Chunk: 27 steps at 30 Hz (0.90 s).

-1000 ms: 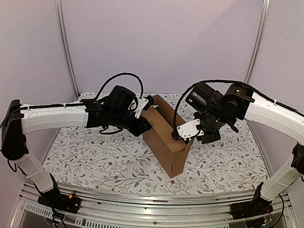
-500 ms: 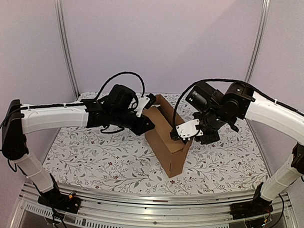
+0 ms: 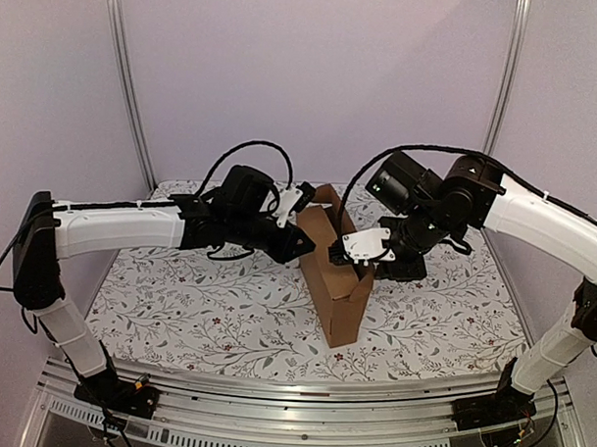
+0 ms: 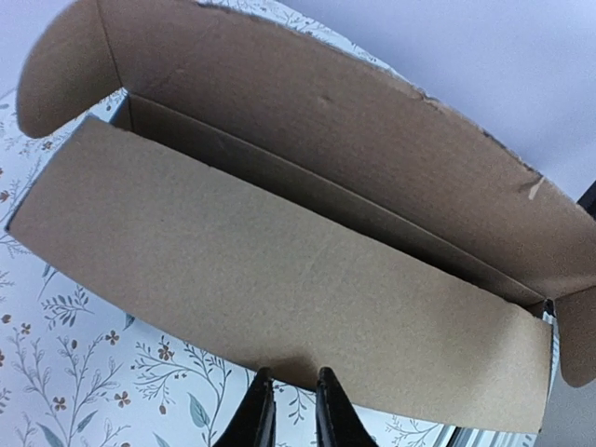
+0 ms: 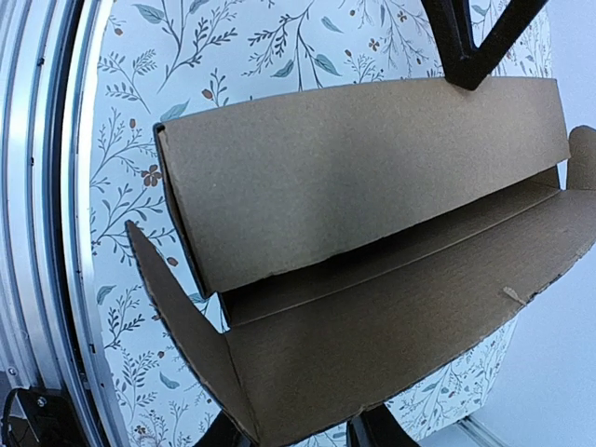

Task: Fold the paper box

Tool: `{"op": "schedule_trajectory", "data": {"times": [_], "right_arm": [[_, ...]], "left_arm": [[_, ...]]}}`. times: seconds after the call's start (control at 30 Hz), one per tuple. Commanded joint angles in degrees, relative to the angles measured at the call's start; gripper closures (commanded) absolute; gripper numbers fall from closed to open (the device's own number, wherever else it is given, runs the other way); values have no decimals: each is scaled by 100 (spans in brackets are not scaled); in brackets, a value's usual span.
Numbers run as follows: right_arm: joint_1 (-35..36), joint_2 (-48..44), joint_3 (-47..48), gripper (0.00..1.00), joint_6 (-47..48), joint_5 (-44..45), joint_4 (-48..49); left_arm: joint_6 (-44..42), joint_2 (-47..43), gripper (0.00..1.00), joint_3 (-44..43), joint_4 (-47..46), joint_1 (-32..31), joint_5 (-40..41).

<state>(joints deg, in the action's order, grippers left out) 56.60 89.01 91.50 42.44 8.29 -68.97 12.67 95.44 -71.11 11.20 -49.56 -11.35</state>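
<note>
The paper box (image 3: 338,284) is plain brown cardboard, standing half folded on its edge at the table's middle, with its walls raised and a flap open. My left gripper (image 3: 300,235) is at its left side. In the left wrist view, its fingers (image 4: 256,410) are nearly together with nothing between them, tips against the lower edge of a box wall (image 4: 279,270). My right gripper (image 3: 348,257) is at the box's upper right. In the right wrist view (image 5: 296,438), its fingers (image 5: 372,433) stand partly open beneath the near wall (image 5: 372,354), tips hidden by the cardboard.
The table wears a floral cloth (image 3: 197,308). An aluminium rail (image 3: 302,390) runs along the near edge and also shows in the right wrist view (image 5: 42,233). Two metal posts (image 3: 127,80) stand against the purple back walls.
Both arms have moved inward. The left gripper has pushed rightward against the box, which has turned and now stands narrower. The right gripper has moved up and left over it.
</note>
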Motion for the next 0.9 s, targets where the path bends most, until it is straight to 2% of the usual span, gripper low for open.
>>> {"op": "schedule_trajectory", "data": {"times": [0.0, 0.4, 0.57, 0.63, 0.8, 0.87], "right_arm": [[-7, 115, 113, 68, -525, -313, 138], [-209, 69, 295, 58, -831, -1025, 13], [-369, -24, 176, 57, -884, -1393, -7], [-461, -48, 158, 57, -907, -1546, -3], [-742, -88, 92, 57, -974, -2012, 57], [-813, -109, 27, 57, -983, -2082, 118]], "left_arm": [[159, 251, 83, -96, -101, -97, -279], [315, 315, 83, -181, -171, -181, -373], [-94, -30, 79, 81, -246, -269, -496], [-223, -321, 77, 408, -559, -337, -511], [-490, -1177, 63, 1606, -2242, -673, -249], [-597, -1251, 60, 1701, -2270, -775, -119]]}}
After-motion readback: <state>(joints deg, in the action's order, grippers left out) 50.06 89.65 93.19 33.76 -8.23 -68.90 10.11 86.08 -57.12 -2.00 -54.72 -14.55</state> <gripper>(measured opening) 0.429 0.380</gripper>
